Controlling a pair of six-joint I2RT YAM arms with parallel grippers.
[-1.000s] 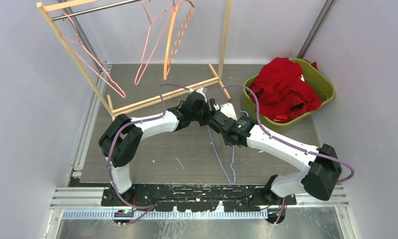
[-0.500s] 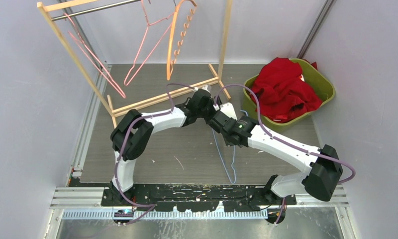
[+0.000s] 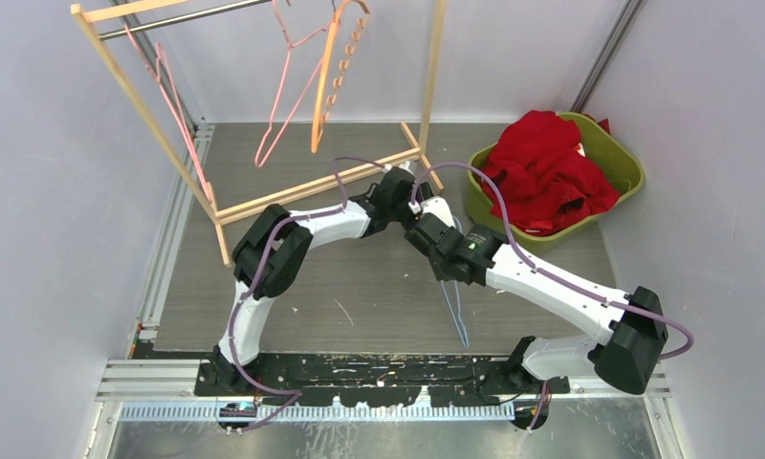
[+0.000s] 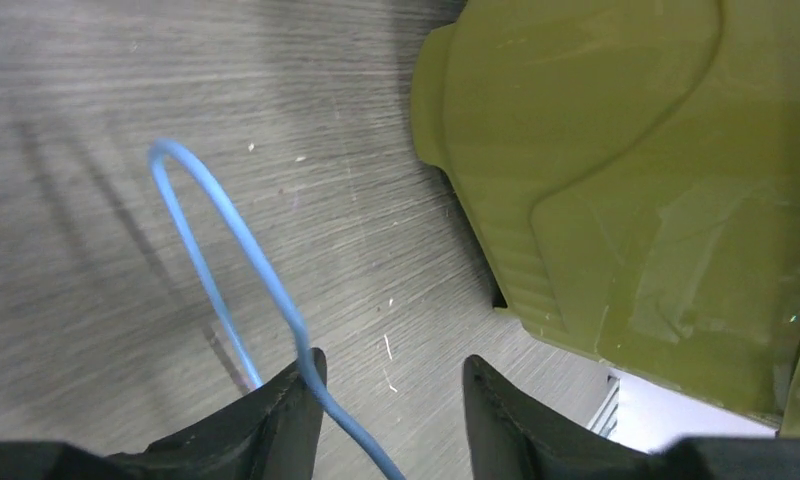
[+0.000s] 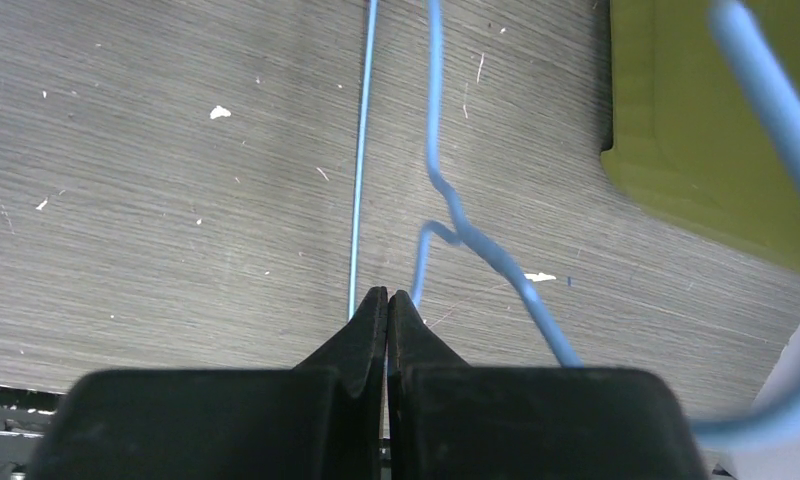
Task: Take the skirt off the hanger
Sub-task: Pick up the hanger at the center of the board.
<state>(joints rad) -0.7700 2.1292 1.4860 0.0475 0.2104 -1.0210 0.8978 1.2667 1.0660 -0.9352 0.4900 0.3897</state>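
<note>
Skirt: the heap of red fabric [image 3: 551, 172] lies inside the olive-green plastic tub [image 4: 626, 200]. I take that to be the skirt. Only a small bit of red shows past the tub's back right rim.
Hanger: the thin blue wire hanger [image 5: 435, 110] is bare. It hangs just left of the tub over the grey wood-grain bench [image 3: 360, 287]. I can't tell whether its low end touches the bench.
Right claw [image 5: 387, 295]: tips pressed together, apparently pinching the hanger's wire on the side away from the tub.
Left claw [image 4: 393, 360]: jaws partway apart, holding nothing. The hanger's hook runs along the inner edge of one finger, just off the tub's near corner.
Stage: my read is that the skirt is off. You only have to park the hanger and back both arms away from the tub.
Risk 1: the hook snags the left claw. The wire lies against that finger, so pulling either arm sideways could drag the hanger or yank it out of the right pinch. Back the left claw straight off the hook first.
Risk 2: the right pinch is at the very tips on thin wire. A quick swing could let the hanger twist, slip and drop beside the tub.
Risk 3: the hook end sits close to the tub. Swing it over the rim and it could catch the red fabric and haul it out.
Risk 4: both wrists crowd together left of the tub. Move one arm at a time or they could clash.
</note>
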